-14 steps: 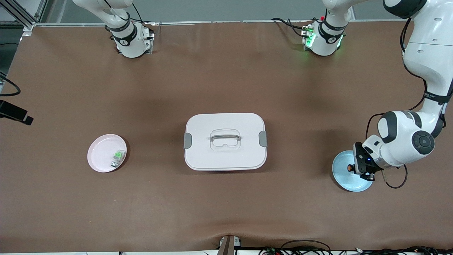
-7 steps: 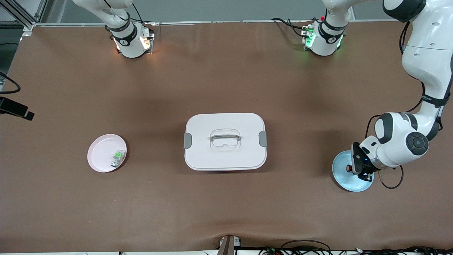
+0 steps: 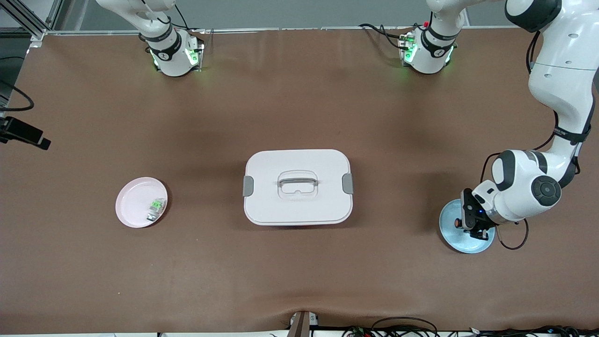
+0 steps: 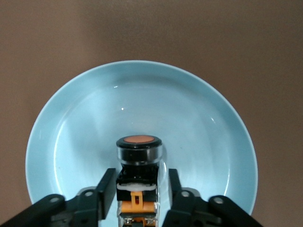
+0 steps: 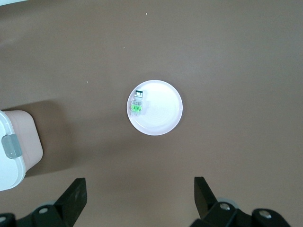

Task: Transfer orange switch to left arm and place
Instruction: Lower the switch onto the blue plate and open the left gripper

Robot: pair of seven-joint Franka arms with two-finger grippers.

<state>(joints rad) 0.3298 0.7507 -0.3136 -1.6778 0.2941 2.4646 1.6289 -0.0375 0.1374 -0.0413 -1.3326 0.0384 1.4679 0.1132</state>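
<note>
We see the box (image 3: 297, 186) mid-table, between two plates. One plate (image 3: 135, 202), toward the right arm's end, holds a small component (image 3: 156, 208). The other plate (image 3: 455, 236), toward the left arm's end, lies under the left gripper (image 3: 470, 223) and the switch (image 4: 139, 176).

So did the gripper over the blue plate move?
Hardly. The left gripper stayed about in place, judged against the blue plate, and sits around the orange switch.
</note>
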